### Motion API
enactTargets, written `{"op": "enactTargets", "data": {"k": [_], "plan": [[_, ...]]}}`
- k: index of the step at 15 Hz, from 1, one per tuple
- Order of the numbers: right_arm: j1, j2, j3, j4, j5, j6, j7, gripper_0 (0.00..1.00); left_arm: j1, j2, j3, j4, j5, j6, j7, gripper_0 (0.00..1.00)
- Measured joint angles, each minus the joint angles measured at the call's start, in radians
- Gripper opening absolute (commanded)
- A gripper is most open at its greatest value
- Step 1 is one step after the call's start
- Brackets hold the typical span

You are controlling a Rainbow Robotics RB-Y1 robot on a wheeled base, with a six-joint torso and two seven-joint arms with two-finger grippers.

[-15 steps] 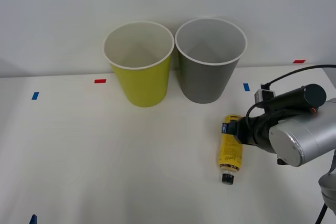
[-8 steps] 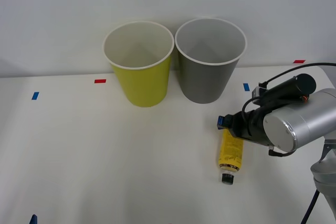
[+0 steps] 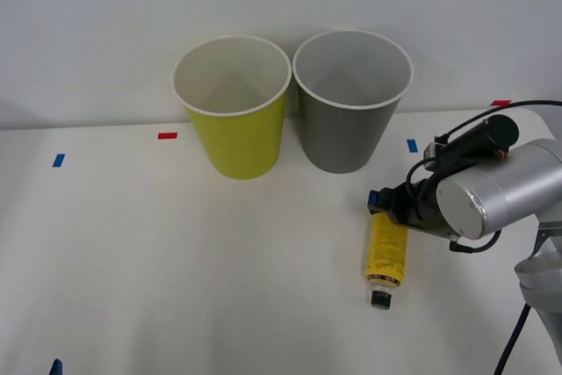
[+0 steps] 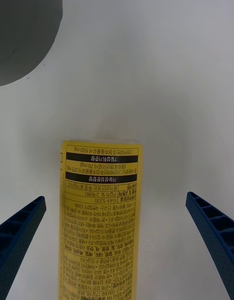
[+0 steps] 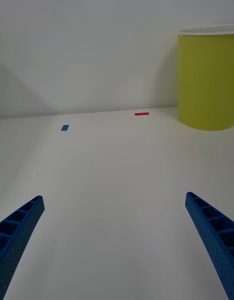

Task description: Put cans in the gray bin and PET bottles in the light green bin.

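Hovering spread wide, the right hand [image 4: 117,251] straddles the far end of the PET bottle [image 3: 385,254] lying on the white surface [image 3: 176,252], gripping nothing. The gray bin [image 3: 351,98] stands beyond, the light green bin [image 3: 234,107] touching its left side.

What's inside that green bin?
The light green bin shows a bare white inner wall down to its base; nothing lies in it. The PET bottle lies on the table.

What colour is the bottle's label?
Yellow with black print and black bands on the bottle; clearest in the right wrist view.
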Motion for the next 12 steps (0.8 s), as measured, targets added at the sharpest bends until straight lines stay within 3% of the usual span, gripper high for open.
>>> {"op": "enactTargets", "data": {"k": [12], "plan": [[-0.049, 0.043, -0.001, 0.149, 0.000, -0.012, -0.004, 1.00, 0.000, 0.000, 0.000, 0.000, 0.000, 0.000, 0.000, 1.00]]}}
